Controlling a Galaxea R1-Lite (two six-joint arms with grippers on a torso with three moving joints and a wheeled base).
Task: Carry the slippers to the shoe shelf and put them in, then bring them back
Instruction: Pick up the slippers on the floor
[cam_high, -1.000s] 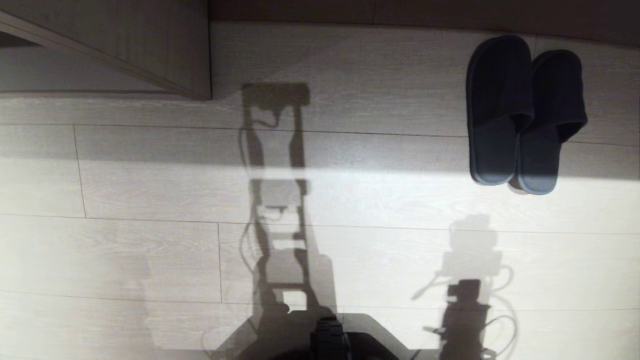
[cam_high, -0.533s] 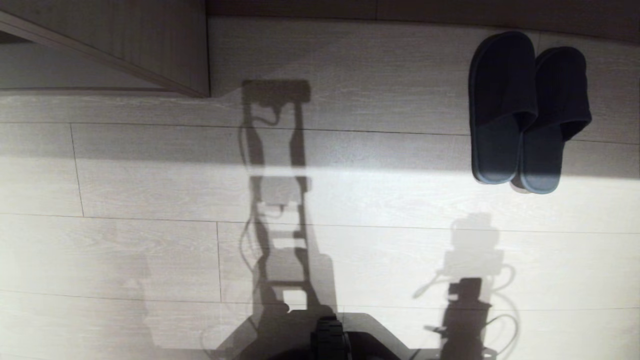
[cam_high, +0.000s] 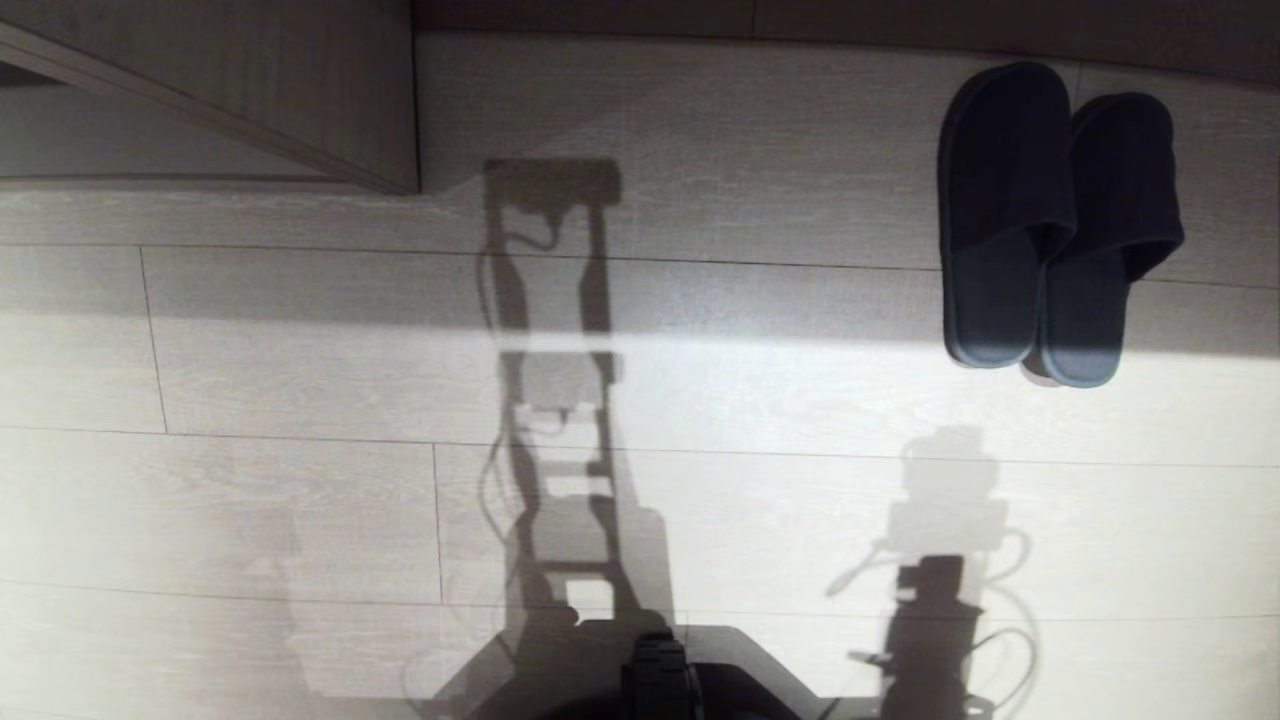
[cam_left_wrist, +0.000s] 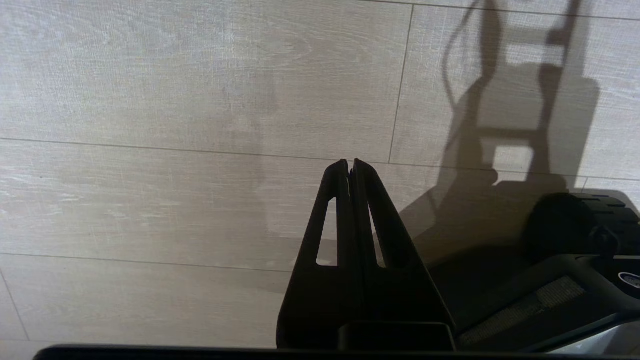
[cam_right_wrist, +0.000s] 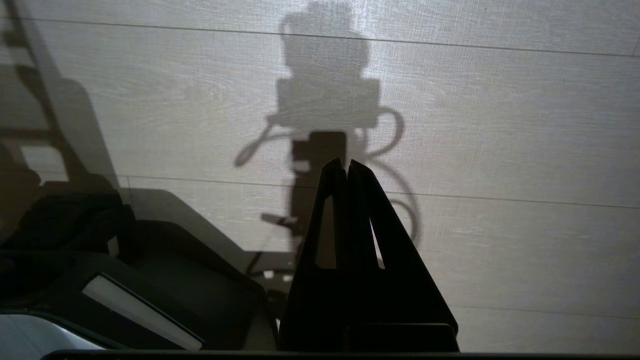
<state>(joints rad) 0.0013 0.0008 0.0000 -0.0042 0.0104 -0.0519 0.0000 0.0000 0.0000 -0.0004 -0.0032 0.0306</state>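
The slippers (cam_high: 1050, 220), a dark charcoal pair, lie side by side on the pale wood floor at the far right of the head view, toes pointing away and touching each other. A corner of the shoe shelf (cam_high: 300, 100), pale wood-grain board with a slanted panel, shows at the far left. Neither arm appears in the head view. My left gripper (cam_left_wrist: 350, 162) hangs shut and empty over bare floor. My right gripper (cam_right_wrist: 346, 162) is likewise shut and empty above the floor, well short of the slippers.
A dark skirting strip (cam_high: 800, 20) runs along the far edge behind the slippers. My black base (cam_high: 660, 670) juts in at the near edge. Shadows of my torso and arm fall across the floor planks (cam_high: 300, 400) between shelf and slippers.
The whole head picture has shifted a trifle, so the camera moved slightly. The slippers lie as before and both grippers stay shut.
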